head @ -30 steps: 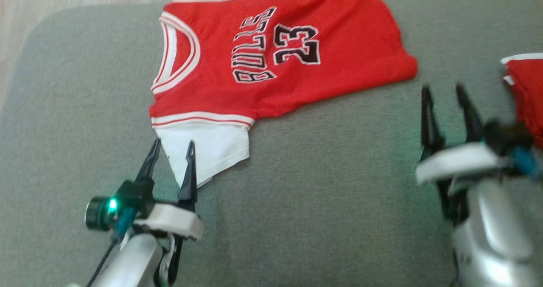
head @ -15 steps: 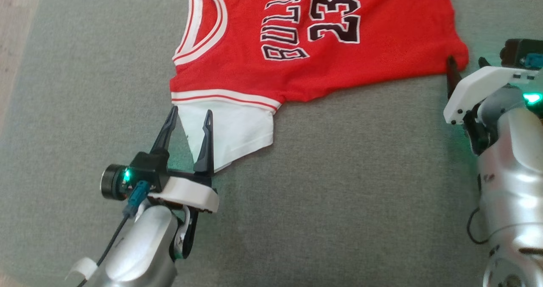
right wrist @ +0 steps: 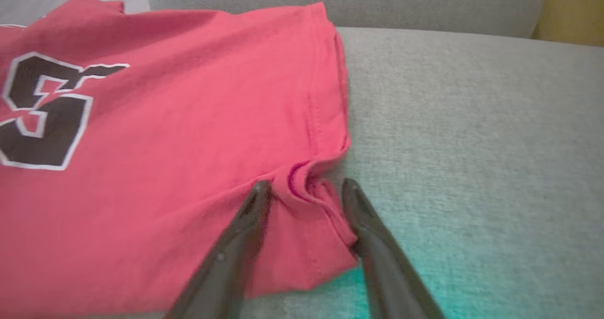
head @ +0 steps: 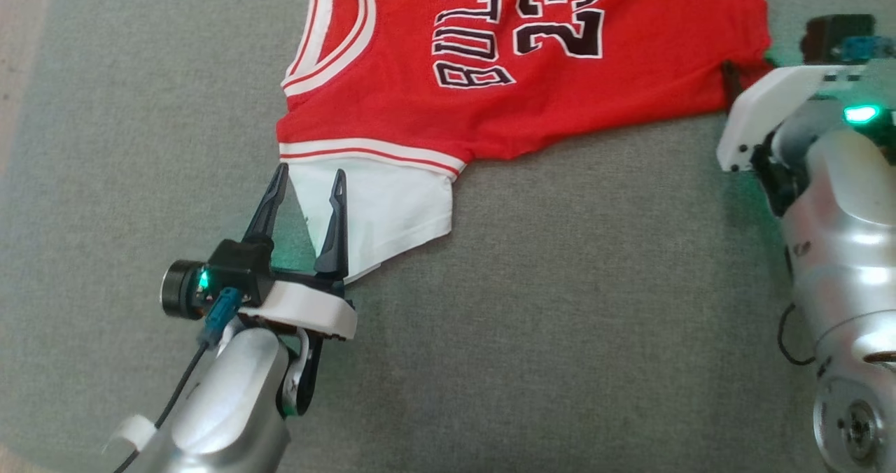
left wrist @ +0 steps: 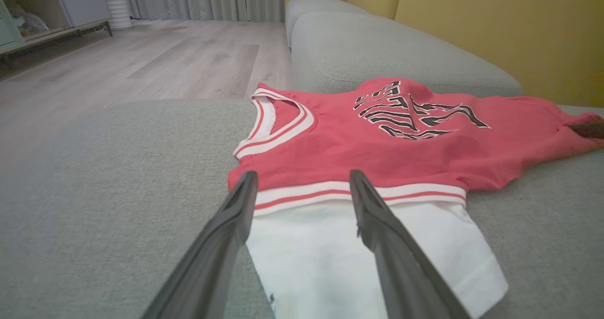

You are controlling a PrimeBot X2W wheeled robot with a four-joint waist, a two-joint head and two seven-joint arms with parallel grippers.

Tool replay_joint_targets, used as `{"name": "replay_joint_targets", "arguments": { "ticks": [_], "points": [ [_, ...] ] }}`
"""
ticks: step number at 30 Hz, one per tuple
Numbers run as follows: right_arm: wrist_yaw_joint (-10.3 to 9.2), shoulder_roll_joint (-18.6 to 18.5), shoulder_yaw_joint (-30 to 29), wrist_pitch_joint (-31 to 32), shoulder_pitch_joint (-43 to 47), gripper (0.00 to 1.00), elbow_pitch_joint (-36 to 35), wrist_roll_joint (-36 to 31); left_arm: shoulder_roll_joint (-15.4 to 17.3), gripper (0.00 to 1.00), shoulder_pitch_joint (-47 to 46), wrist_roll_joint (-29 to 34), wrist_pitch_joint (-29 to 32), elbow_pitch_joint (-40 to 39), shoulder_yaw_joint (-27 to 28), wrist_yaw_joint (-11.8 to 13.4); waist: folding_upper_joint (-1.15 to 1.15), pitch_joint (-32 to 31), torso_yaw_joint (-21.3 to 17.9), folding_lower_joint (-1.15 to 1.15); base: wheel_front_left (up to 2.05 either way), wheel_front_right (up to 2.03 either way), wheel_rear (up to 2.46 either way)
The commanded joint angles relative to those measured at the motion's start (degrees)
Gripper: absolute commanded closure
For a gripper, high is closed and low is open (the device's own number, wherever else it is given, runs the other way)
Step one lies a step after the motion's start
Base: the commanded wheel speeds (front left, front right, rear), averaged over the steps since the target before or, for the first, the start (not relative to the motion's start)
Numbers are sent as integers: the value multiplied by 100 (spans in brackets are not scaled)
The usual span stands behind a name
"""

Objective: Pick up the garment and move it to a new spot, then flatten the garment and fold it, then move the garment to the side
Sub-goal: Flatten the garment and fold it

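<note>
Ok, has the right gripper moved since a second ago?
Yes. Against the jersey, the right gripper has come in from the bare cushion to its hem corner, fingers straddling the fabric.

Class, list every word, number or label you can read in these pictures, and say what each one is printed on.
"BULLS": black letters edged in white, on the chest of the red jersey; the top edge of the head view clips the S.
"23": same style, next to the word on the jersey.
In the left wrist view this print is too foreshortened to read.
Nothing else is legible.
</note>
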Motion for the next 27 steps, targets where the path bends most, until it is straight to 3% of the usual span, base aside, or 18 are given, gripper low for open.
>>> {"name": "replay_joint_targets", "arguments": {
  "ticks": [1, 15, 21, 27],
  "points": [
    [-4, 109, 208, -64, -61, 100, -10, 80, 56, 0, -202, 49, -55, -126, 240, -23, 0, -16, -37, 0, 0, 0, 0],
    [-4, -93, 1418, -1537, 345, 100, -226, 1041, 56, 0, 74, 183, -55, -72, 496, -79, 0, -720, -492, 0, 0, 0, 0],
    [-4, -243, 1758, -1589, 773, 100, -600, 1386, 41, 0, 321, 197, -55, -66, 539, -64, 0, -1120, -647, 0, 0, 0, 0],
    [-4, -499, 1795, -1207, 1402, 100, -1309, 1733, 28, 0, 534, 195, -56, -76, 546, -62, 0, -1405, -702, 0, 0, 0, 0]
  ]
}}
